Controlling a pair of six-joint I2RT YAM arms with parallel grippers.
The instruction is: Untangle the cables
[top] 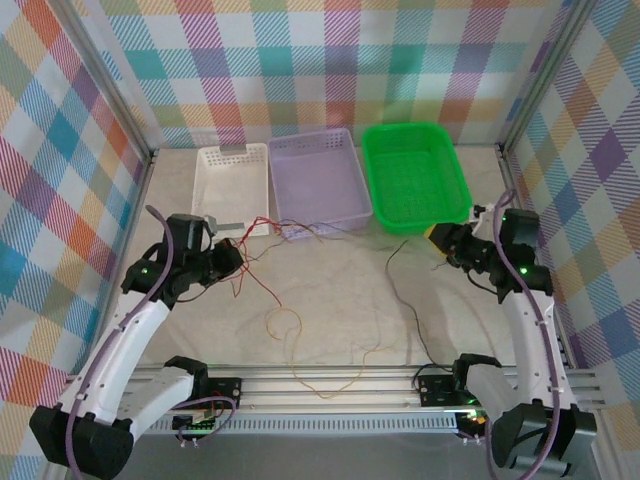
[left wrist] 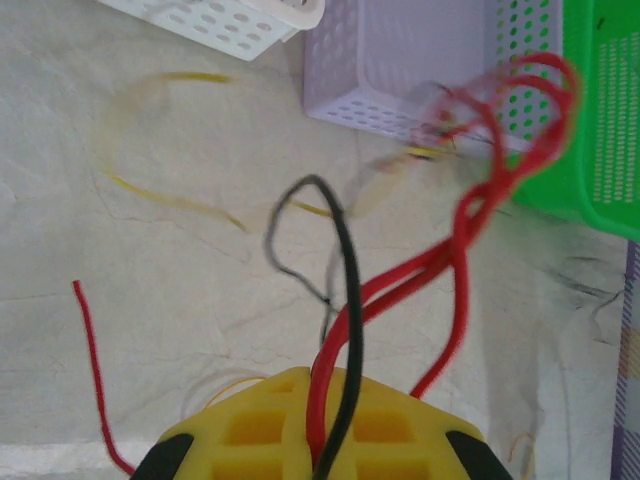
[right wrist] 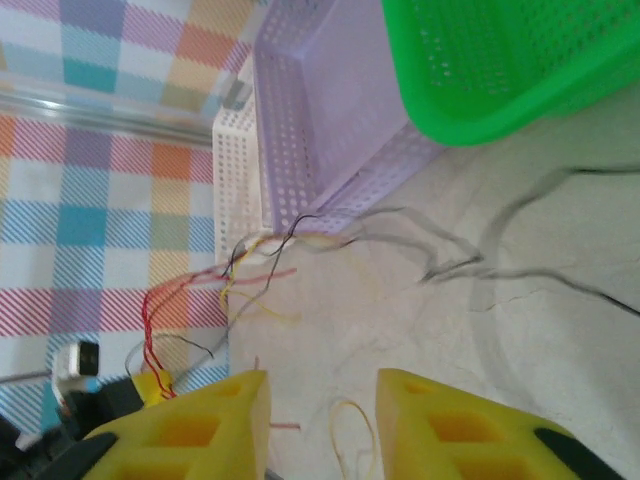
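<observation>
At the left gripper [left wrist: 320, 445]: clamped tight on the red cable [left wrist: 462, 230] and the black cable [left wrist: 346, 265], both looping out ahead of the fingertips toward the purple basket [left wrist: 400, 60]. Between the two arms, on the table [top: 340, 270]: yellow cable [top: 290, 335] in loose loops. At the right gripper [right wrist: 322, 420]: parted, nothing between the fingers; thin dark cable [top: 391, 270] just ahead and below, green basket [right wrist: 500, 60] beyond.
</observation>
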